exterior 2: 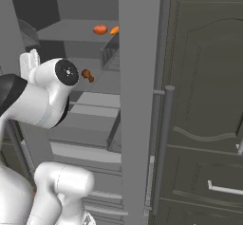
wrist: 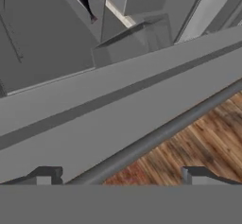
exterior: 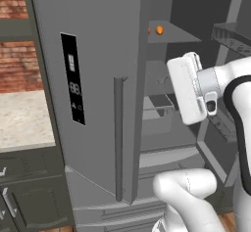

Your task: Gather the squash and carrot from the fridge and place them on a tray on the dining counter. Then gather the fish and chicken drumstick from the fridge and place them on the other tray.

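two doors of the fridge stand swung open, and the lit interior between them is where the step in hand plays out: reaching in for the first vegetable. going down in size, the upper shelf carries two orange items near its right end, a rounder one and a slimmer one just beside it; likely the squash and carrot, though which is which is hard to tell. on the shelf below lies the chicken drumstick. the gripper is released, fingers spread wide, holding nothing, pointing down at the lower drawer front and wood floor. to do this well, the wrist should probably lift and tip toward the upper shelf, enter between the doors without brushing either edge, and straddle one item, not both.
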Available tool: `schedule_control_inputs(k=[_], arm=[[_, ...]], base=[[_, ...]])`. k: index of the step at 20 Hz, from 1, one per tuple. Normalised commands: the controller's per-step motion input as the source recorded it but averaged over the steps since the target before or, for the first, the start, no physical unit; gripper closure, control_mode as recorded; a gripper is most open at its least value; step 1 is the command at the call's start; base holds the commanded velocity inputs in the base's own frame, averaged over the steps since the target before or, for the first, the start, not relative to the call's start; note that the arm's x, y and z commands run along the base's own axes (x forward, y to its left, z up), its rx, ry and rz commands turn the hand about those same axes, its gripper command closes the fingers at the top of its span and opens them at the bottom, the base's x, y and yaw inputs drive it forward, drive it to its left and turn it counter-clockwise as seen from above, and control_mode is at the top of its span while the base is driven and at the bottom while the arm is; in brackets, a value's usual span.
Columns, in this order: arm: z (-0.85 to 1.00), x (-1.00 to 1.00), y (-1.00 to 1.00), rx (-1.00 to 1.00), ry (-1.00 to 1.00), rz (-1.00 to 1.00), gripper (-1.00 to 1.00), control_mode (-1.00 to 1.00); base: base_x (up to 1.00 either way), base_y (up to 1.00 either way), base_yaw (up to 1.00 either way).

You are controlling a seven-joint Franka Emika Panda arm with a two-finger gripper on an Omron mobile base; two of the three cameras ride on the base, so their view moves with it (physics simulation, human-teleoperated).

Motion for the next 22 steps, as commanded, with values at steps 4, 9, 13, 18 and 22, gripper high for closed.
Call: schedule_control_inputs(k=[4,9,13,18,22], arm=[[-0.10,0.11,0.01,0.00,-0.01,0.07,-1.00,-1.00],[-0.02,0.32,0.11,0.00,0.00,0.00,-1.00,-1.00],[-0.01,0.35,0.05,0.00,0.00,0.00,-1.00,-1.00],[-0.09,0.20,0.15,0.00,0.00,0.00,-1.00,-1.00],[-0.19,0.00,0.34,0.01,0.00,0.02,-1.00,-1.00]], base=[[0.00,0.00,0.00],[0.00,0.00,0.00],[0.00,0.00,0.00],[0.00,0.00,0.00],[0.00,0.00,0.00]])
